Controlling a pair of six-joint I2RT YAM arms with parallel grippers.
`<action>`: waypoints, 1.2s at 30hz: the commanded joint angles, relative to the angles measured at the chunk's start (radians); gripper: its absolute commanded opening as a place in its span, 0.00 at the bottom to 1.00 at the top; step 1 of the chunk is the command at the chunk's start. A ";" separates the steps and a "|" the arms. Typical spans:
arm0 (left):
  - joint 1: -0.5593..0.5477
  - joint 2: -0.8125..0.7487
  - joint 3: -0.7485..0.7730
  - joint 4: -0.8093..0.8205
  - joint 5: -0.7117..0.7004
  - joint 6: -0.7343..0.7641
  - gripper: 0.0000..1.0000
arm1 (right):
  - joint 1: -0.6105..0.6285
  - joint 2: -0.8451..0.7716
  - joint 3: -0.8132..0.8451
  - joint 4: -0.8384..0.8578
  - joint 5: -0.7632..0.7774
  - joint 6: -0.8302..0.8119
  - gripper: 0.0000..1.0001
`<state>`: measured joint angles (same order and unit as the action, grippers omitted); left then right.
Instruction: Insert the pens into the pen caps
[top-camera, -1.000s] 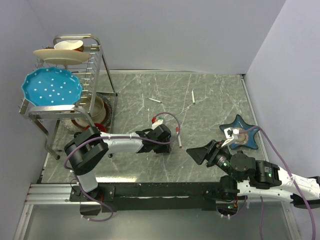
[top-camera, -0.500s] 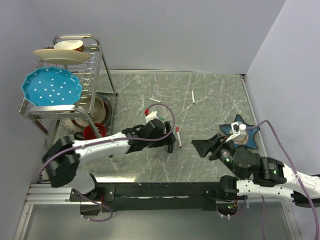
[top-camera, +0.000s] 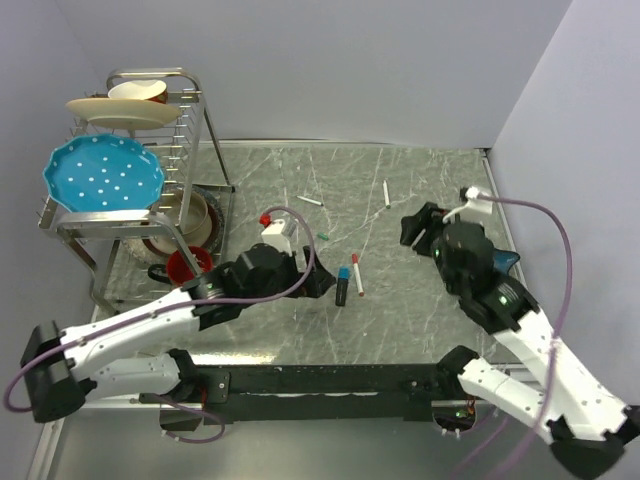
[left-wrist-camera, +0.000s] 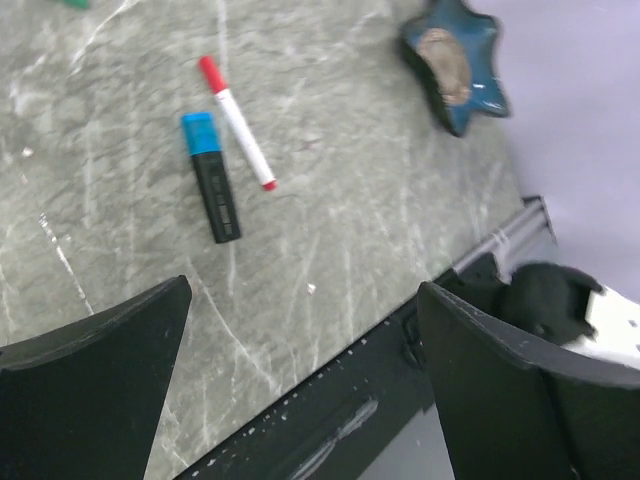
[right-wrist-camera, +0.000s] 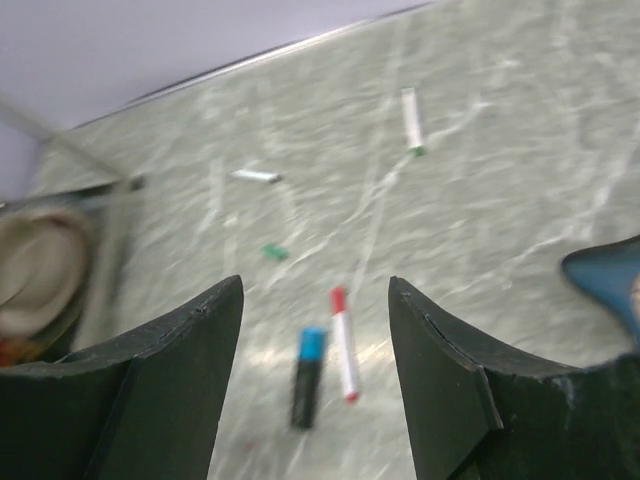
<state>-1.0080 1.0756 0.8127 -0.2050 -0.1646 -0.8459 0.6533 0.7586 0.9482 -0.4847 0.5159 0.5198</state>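
The table (top-camera: 420, 190) is grey-green stone with white veins. Near its centre lies a black marker (left-wrist-camera: 213, 178) with a bright blue end. Beside it is a white pen (left-wrist-camera: 238, 122) with a red cap and a red tip. A small green cap (top-camera: 324, 237) sits at eleven o'clock from them. At nine o'clock a turquoise plate (top-camera: 103, 176) carries white dots, above a red cup (top-camera: 185, 265). The star dish (left-wrist-camera: 455, 62) is deep blue.

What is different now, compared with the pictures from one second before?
The left gripper opened, leaving the black marker beside the red-capped pen, and drew back left. The right gripper swung toward the far side. Red-capped pen and white pens: unmoved.
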 joint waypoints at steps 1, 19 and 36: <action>-0.006 -0.084 -0.007 0.044 0.102 0.128 0.99 | -0.223 0.174 0.047 0.133 -0.327 -0.099 0.68; -0.020 -0.351 -0.049 0.049 0.054 0.338 0.99 | -0.475 1.191 0.694 0.094 -0.426 -0.221 0.55; -0.021 -0.420 -0.004 -0.024 0.191 0.401 0.99 | -0.497 1.593 1.126 -0.140 -0.416 -0.239 0.48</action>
<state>-1.0245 0.6781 0.7731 -0.2504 -0.0444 -0.4896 0.1646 2.3554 2.0052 -0.5556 0.0853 0.2863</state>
